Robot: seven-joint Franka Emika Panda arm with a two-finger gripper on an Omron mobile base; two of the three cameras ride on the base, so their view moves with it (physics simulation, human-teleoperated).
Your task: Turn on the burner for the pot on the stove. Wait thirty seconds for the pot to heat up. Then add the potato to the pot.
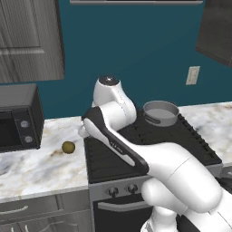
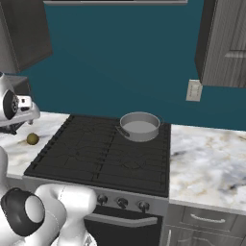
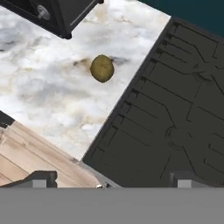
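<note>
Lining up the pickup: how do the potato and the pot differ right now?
The potato is a small olive-brown ball; the pot is wide, grey metal, far bigger. The potato lies on the marble counter left of the stove; the pot stands on a back grate. Both sit free of the open gripper.

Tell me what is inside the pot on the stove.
The pot on the stove shows only a bare pale grey inside; its near wall hides part of the floor. The potato lies on the counter.
</note>
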